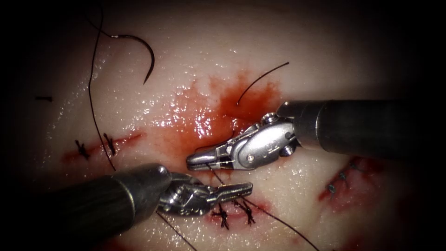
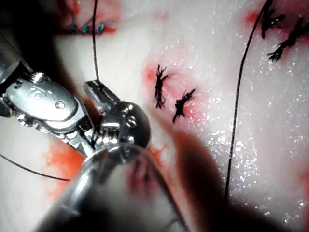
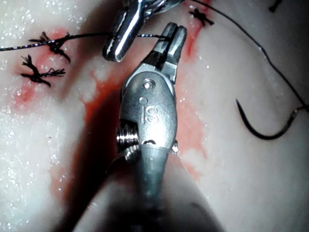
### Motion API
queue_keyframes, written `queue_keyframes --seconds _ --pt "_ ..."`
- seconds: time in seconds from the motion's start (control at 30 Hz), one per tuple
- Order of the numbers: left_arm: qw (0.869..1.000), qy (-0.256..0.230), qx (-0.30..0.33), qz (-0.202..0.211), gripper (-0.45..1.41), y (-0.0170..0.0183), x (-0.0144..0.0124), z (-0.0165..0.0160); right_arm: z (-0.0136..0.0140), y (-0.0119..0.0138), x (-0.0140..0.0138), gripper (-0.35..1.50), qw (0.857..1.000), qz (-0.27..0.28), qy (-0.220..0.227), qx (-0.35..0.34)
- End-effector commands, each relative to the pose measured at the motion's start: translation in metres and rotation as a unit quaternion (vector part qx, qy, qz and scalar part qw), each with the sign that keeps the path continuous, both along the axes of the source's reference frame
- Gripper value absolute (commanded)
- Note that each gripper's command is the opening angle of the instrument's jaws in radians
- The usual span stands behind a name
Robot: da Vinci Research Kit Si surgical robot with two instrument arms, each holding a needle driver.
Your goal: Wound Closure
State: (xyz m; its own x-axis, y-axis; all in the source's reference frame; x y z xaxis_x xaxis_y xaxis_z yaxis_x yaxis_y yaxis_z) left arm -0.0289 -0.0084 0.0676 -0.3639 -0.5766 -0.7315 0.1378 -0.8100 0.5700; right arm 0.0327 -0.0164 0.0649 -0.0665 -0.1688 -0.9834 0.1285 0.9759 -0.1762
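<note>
The curved needle (image 1: 147, 55) lies free on the tissue (image 1: 325, 69) at the upper left, held by neither tool and not in the tissue; it is also seen as the needle (image 3: 263, 133). Its thread (image 1: 93, 100) trails down past the left stitches. My right tool (image 1: 193, 161) reaches in from the right, jaws shut on the thread (image 1: 214, 173) just above the sewn lower cut (image 1: 237, 214); the right wrist view shows the thread (image 3: 91, 36) running taut over a stitch and through the left tool's jaws into the right tool (image 3: 175, 33). My left tool (image 1: 248, 188) lies just below it, jaws shut on the thread.
Black stitches close a short cut at the left (image 1: 95, 148) and the lower cut. A stitched cut with bluish thread (image 1: 344, 179) sits at the right. Red fluid (image 1: 204, 116) pools above the tools. A loose cut thread end (image 1: 262, 76) lies above the right tool.
</note>
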Motion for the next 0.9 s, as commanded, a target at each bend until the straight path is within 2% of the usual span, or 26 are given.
queue_keyframes --seconds 0.03,0.13,0.17,0.2,0.33,0.47,0.53,0.77,0.9 --pt "1.0 -0.001 -0.001 -0.002 -0.45 0.0 -0.0005 0.0006 0.001 -0.0001 0.0007 -0.35 1.0 0.006 -0.021 0.005" --pt "1.0 0.0 -0.005 -0.014 0.31 -0.0001 -0.0001 0.0004 0.0019 0.0002 0.0009 -0.35 0.997 0.028 -0.066 0.023" --pt "1.0 0.0 -0.007 -0.023 0.51 -0.0001 0.0 0.0004 0.0022 0.0004 0.001 -0.35 0.996 0.039 -0.076 0.031" --pt "0.999 -0.003 -0.01 -0.034 0.66 -0.0001 0.0002 0.0003 0.0025 0.0007 0.0012 -0.35 0.994 0.049 -0.086 0.037" --pt "0.996 -0.02 -0.015 -0.083 0.94 -0.0002 0.0008 0.0005 0.0041 0.0021 0.0024 -0.35 0.985 0.072 -0.149 0.055" --pt "0.991 -0.028 -0.023 -0.128 1.1 0.0 0.0008 0.0012 0.006 0.004 0.0038 -0.35 0.975 0.082 -0.197 0.056" --pt "0.99 -0.022 -0.025 -0.137 1.11 0.0001 0.0007 0.0019 0.0069 0.0049 0.0043 -0.35 0.973 0.091 -0.205 0.059" --pt "0.986 0.006 -0.035 -0.165 1.06 -0.0003 0.0002 0.0056 0.0089 0.0071 0.0059 -0.35 0.967 0.088 -0.227 0.073" --pt "0.982 0.032 -0.064 -0.176 1.04 -0.001 -0.0009 0.0079 0.0093 0.008 0.0067 -0.35 0.964 0.09 -0.238 0.077"
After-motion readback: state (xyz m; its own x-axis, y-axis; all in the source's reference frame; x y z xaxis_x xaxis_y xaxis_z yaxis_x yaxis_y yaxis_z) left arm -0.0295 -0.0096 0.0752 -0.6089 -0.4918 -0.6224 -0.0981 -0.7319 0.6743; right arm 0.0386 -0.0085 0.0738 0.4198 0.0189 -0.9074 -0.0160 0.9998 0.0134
